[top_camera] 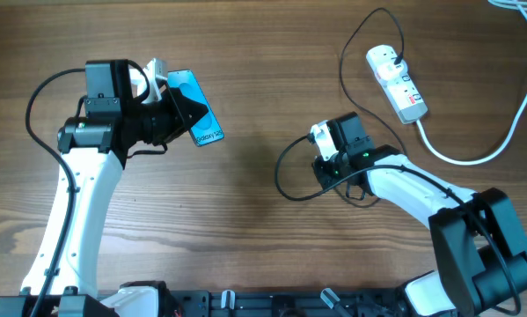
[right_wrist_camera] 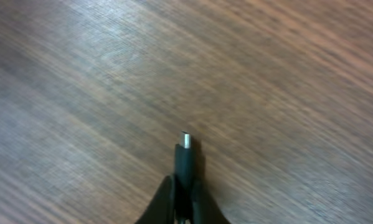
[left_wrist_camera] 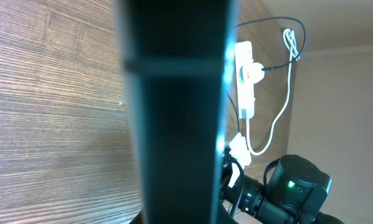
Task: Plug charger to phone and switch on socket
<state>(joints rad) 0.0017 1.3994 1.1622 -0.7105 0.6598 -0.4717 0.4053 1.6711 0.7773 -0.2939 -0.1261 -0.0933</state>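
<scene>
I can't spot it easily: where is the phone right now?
Overhead, the phone is upper left, gripped in the left hand, far from the socket at upper right.

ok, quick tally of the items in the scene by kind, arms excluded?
Phone: 1
Power strip: 1
Cables: 2 (black charger cable, white cord)
Total: 4

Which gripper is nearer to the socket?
Right. Right gripper, shut on the charger, sits just lower-left of the socket overhead; left gripper, holding the phone, is far across the table.
</scene>
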